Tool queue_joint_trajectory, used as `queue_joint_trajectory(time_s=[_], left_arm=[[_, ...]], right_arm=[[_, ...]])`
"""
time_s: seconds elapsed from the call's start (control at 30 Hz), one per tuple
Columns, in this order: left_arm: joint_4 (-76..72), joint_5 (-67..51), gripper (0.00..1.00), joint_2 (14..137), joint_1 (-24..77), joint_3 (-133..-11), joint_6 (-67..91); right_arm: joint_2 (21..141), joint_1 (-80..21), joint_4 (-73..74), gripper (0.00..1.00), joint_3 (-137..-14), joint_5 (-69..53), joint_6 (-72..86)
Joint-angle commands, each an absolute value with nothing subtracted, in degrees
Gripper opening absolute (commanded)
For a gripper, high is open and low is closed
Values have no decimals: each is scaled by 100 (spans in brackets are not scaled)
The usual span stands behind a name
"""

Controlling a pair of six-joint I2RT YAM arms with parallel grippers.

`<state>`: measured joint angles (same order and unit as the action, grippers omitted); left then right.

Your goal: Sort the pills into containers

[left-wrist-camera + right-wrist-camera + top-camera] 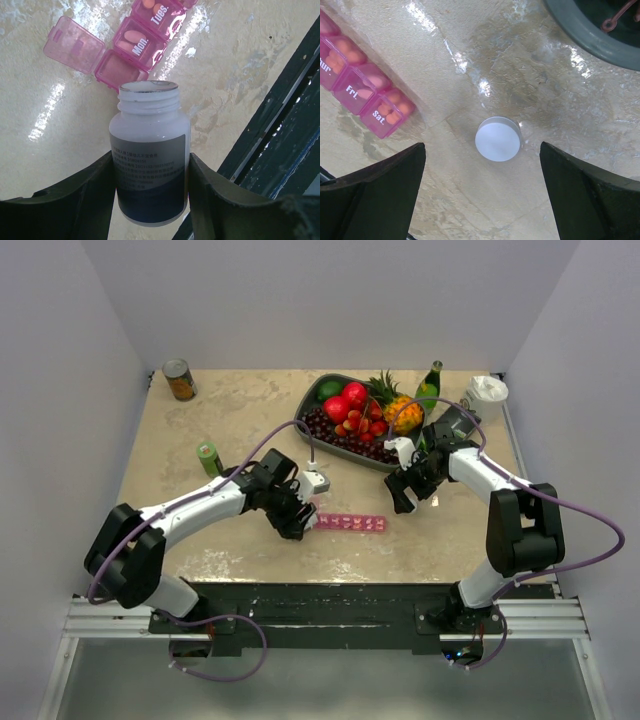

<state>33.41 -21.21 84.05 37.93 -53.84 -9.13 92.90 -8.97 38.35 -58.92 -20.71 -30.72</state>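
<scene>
The containers are a pink strip of lidded compartments [350, 523] lying between my two grippers. In the left wrist view its end compartment [119, 70] stands empty with the lid [75, 44] flipped open, and a pill [134, 37] lies in the "Mon." one. Orange pills [395, 114] fill the "Sat." end in the right wrist view. My left gripper [150, 156] is shut on a white, uncapped bottle [149, 135], whose mouth points at the open compartment. My right gripper [482, 146] is open just above the table, with the bottle's white cap [498, 139] lying flat between its fingers, untouched.
A grey fruit tray [312, 392] sits behind the strip, its rim [580, 30] close to my right gripper. A tin can [180, 379] stands at the back left, a small green bottle [208, 457] on the left, and a green glass bottle [430, 385] and a white holder [487, 395] at the back right.
</scene>
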Motion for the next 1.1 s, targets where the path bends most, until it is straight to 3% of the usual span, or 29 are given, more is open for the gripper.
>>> queue_joint_trajectory(time_s=[0.0, 1.07], left_arm=[[3498, -2188, 0, 8516, 3771, -5616, -677], [4271, -2030, 0, 9202, 3779, -6284, -308]], right_arm=[[9026, -888, 3858, 99, -5950, -2250, -3155], [9070, -888, 3876, 99, -5941, -2276, -3173]])
